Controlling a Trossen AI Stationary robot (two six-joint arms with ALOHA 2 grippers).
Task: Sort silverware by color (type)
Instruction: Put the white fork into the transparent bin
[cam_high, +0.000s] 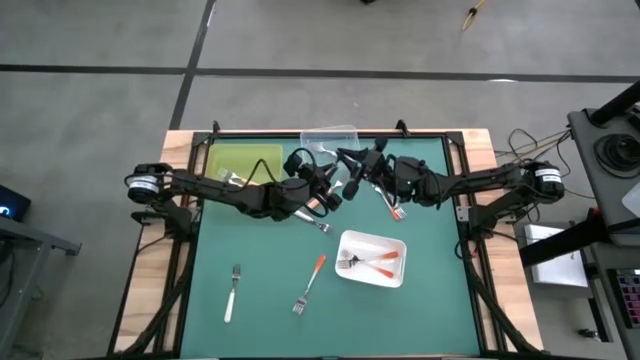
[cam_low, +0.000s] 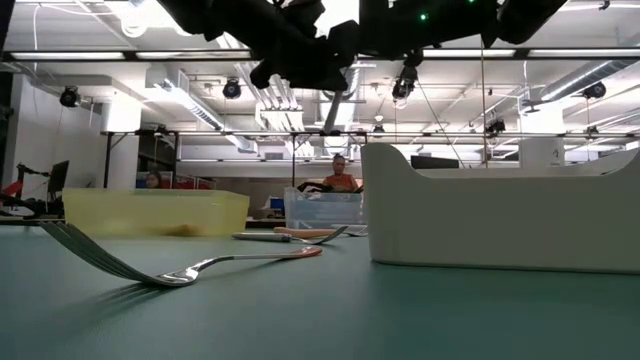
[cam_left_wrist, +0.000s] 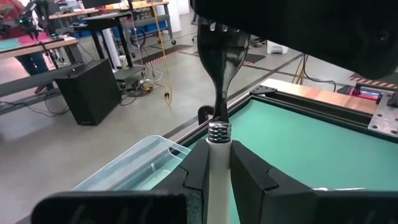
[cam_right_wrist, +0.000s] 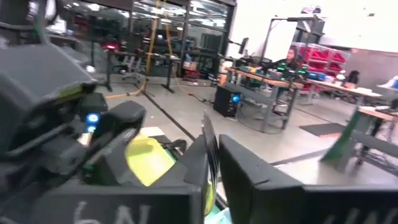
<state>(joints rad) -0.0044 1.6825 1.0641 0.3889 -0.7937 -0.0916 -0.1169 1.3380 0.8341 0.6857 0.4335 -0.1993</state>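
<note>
Together, both jaws clench one white-handled fork (cam_left_wrist: 219, 134), its smooth metal head upright.

High view straight down over the whole bench (cam_high: 400, 320), low view level at bench-top height facing the room, both wrist views close behind their fingers, all sharing the bench middle

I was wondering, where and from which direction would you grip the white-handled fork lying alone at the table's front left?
Probably from straight above, across the middle of the plastic handle of the white-handled fork. It lies flat on the table, with open space on both long sides for the fingers, and the handle is thicker than the metal head.
</note>
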